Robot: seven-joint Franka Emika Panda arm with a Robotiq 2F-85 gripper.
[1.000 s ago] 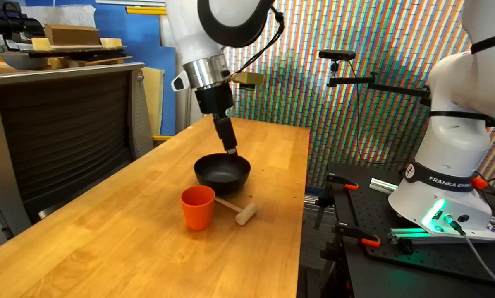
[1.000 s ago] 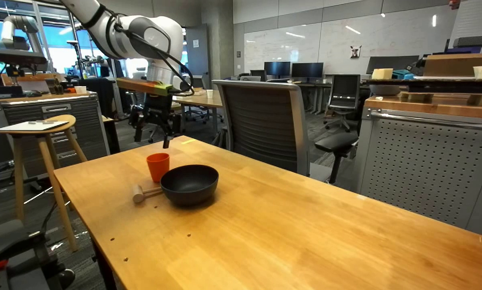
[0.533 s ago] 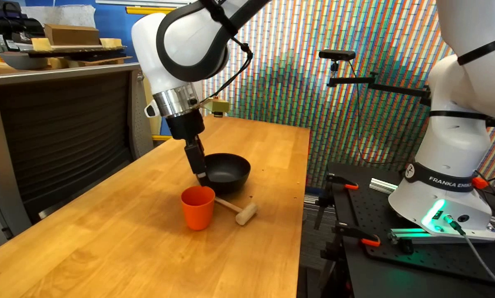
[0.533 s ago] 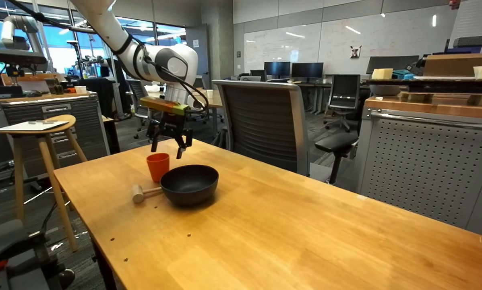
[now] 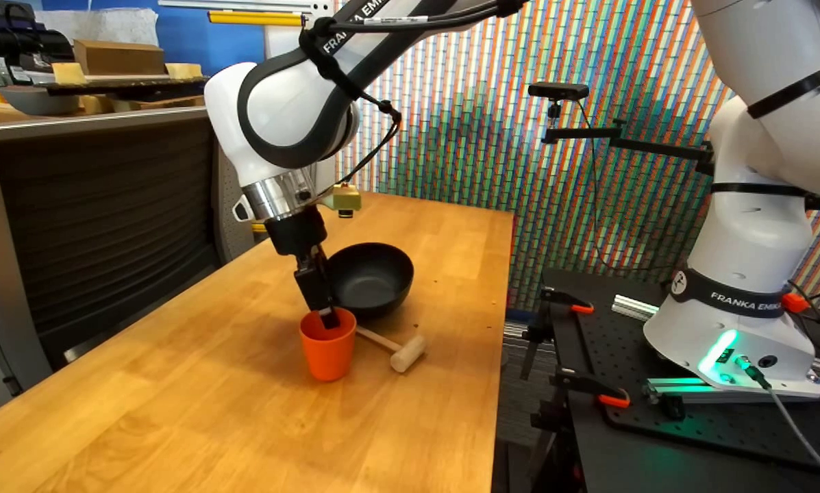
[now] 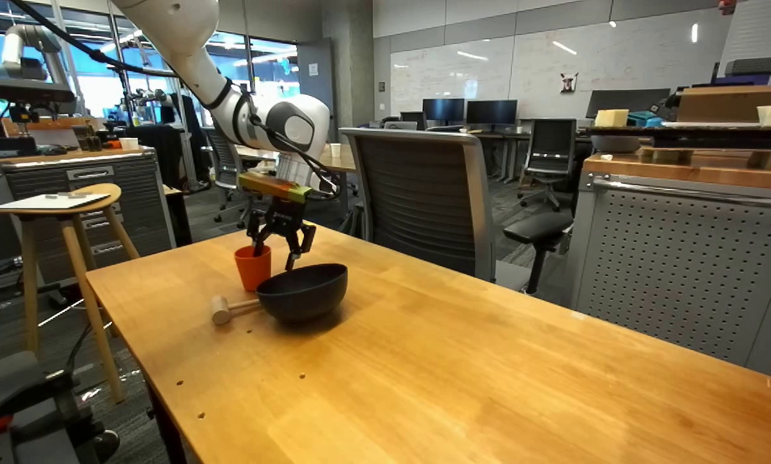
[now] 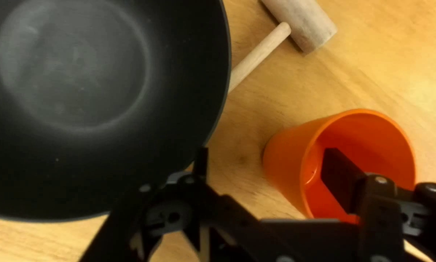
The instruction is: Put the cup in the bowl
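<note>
The orange-red cup stands upright on the table, close to the black bowl. In an exterior view the cup is left of the bowl, which looks tilted. My gripper is open and straddles the cup's wall on the bowl side. In the wrist view, one finger of the gripper reaches into the mouth of the cup. The other finger is outside the cup, at the edge of the bowl, and seems to touch its rim. The cup is not gripped.
A small pale wooden mallet lies beside the cup, its handle running to the bowl's edge; it also shows in the wrist view. A chair stands by the table's long edge. The robot base stands across a gap.
My gripper has moved toward the cup and down, so one finger is now inside it. The bowl has tilted in the last half second. The cup and mallet have not moved.
</note>
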